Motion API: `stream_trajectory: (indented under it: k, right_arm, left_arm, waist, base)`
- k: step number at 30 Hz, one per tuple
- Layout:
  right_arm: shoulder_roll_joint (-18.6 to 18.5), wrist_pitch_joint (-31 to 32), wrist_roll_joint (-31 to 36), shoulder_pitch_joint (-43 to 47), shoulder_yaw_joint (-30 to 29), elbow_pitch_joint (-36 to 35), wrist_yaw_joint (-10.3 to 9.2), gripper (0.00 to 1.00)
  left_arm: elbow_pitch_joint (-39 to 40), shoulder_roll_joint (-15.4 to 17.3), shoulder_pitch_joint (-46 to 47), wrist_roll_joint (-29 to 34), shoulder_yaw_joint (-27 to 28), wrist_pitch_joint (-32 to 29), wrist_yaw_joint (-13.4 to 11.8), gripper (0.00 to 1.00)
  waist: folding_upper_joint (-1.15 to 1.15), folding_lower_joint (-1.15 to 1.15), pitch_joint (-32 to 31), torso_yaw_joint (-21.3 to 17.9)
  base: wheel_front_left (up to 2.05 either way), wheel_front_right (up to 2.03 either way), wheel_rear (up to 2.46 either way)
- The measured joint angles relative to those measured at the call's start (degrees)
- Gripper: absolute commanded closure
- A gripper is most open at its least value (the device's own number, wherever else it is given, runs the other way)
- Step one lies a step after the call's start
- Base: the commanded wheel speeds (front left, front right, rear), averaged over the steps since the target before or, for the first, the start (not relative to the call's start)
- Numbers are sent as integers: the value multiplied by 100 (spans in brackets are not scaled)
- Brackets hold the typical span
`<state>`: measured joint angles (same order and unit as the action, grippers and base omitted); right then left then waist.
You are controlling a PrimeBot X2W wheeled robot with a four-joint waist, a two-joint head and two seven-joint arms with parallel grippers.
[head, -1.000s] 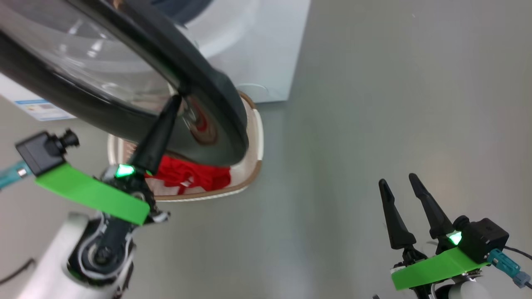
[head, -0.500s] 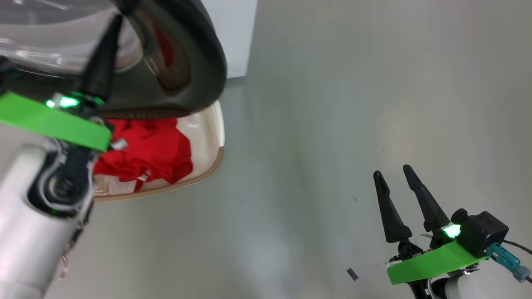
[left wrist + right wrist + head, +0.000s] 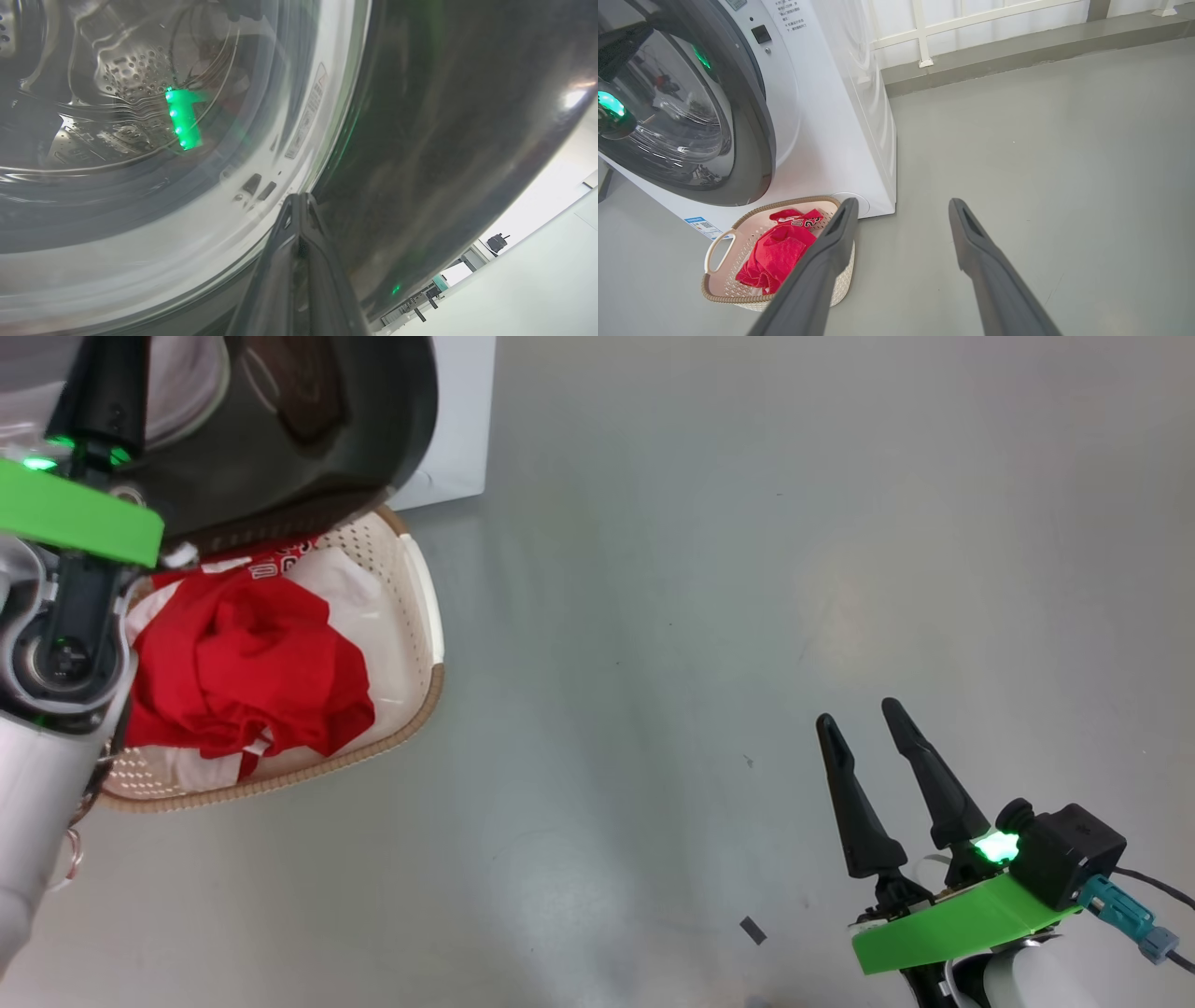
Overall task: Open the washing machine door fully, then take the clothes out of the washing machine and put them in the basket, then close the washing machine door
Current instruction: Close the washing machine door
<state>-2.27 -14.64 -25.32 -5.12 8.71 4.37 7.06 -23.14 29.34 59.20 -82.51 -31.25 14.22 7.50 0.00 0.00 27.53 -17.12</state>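
The washing machine door (image 3: 308, 457), black-rimmed with a bulging glass window, stands close to the front of the white washing machine (image 3: 840, 116). My left gripper (image 3: 107, 373) is shut, holding nothing. Its joined fingertips (image 3: 299, 198) press on the door's outer face where the glass meets the black rim (image 3: 444, 116). The steel drum shows through the glass. Red and white clothes (image 3: 252, 663) lie in the cream basket (image 3: 425, 597) on the floor below the door. My right gripper (image 3: 859, 717) hangs open and empty over bare floor, far right of the basket (image 3: 719, 238).
Grey floor stretches to the right of the machine. A small dark scrap (image 3: 752, 930) lies on it near my right gripper. A white railing and a low grey kerb (image 3: 994, 46) run along the back wall.
The head camera has swung, so the whole picture shifted. My shut left gripper has gone on with the door toward the machine, uncovering more of the basket. The right gripper stays open and barely moved.
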Motion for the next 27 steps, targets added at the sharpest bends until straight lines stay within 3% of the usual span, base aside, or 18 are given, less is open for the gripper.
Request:
stream_trajectory:
  k: [11, 13, 15, 18, 27]
  right_arm:
    - [0, 0, 15, 9, -43, 26, 0, 0]
    - [-1, 0, 33, 22, -60, 47, 0, 0]
    - [0, 0, 78, 36, -81, 76, 0, 0]
    - [0, 0, 155, 59, -129, 116, 0, 0]
    - [2, 0, 444, 403, -367, 216, 0, 0]
  left_arm:
    - [-45, -80, -287, -113, -102, 49, -15, 98]
    - [-19, -138, -515, -111, -103, 49, -15, 70]
    - [-1, -168, -771, -78, -78, 49, -15, 57]
    - [15, -242, -1161, 33, 18, 49, -15, 0]
    - [78, -660, -2426, 383, 433, 48, -14, 0]
  waist:
    - [0, 0, -198, 35]
    - [0, 0, -267, 75]
    - [0, 0, -346, 121]
    - [0, 0, -480, 199]
    - [0, 0, -899, 557]
  base:
    - [0, 0, 0]
    - [0, 0, 0]
    - [0, 0, 0]
    - [0, 0, 0]
    - [0, 0, 0]
